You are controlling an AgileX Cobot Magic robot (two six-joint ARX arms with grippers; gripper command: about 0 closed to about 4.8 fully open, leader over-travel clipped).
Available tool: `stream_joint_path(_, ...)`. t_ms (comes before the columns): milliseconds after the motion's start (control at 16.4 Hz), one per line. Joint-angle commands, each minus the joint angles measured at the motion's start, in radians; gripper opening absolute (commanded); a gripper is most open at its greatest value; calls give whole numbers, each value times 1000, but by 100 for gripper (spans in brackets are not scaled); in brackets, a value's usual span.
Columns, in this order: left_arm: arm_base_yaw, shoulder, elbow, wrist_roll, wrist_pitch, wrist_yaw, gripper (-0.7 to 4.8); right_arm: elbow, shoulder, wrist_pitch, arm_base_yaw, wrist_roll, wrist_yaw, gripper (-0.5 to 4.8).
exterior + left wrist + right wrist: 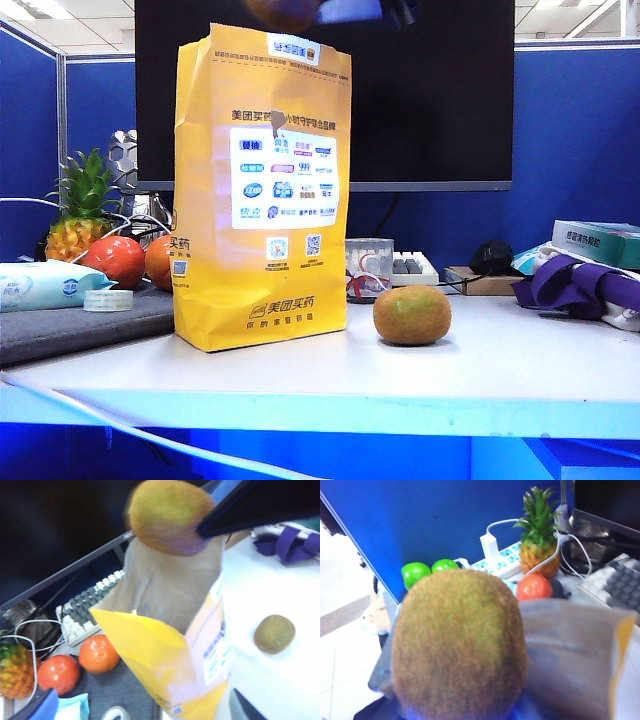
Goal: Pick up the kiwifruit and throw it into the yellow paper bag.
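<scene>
right end effector (210, 527) touches kiwifruit (170, 516) above yellow paper bag (200, 650), grip unclear; left end effector's fingers (245, 707) apart.

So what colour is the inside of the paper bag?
Plain brown kraft inside the yellow paper bag; the outside is bright yellow. It shows best in the left wrist view.

Fuzzy golden-brown oval kiwifruit (170, 517) is up in the air, directly over the open mouth of the tall bright-yellow paper bag (195, 650); it fills the right wrist view (459, 645). Bag (262, 190) stands upright on the white tabletop, its white panel of blue logos and QR codes facing forward, brown inside visible.
</scene>
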Motion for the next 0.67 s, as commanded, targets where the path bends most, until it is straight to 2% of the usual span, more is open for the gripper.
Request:
stream_joint_path(61, 1, -1, 4, -6, 5, 8, 479, 7, -7, 98, 1, -2, -15, 479)
stream_joint_path(122, 0, -2, 4, -5, 5, 8, 479, 7, -17, 105, -2, -1, -7, 479)
stream_joint_path(244, 0, -35, 4, 43, -3, 22, 479, 7, -71, 55, -23, -18, 110, 479)
stream_joint_path(366, 0, -101, 4, 79, 6, -7, 479, 6, -159, -58, -31, -143, 250, 479)
stream_joint_path(488, 1, -243, 3, 100, 6, -51, 479, 5, -285, -183, -32, -256, 345, 479)
stream_joint_path(671, 1, -452, -34, 98, -2, -40, 479, -2, -434, -205, -32, -260, 363, 479)
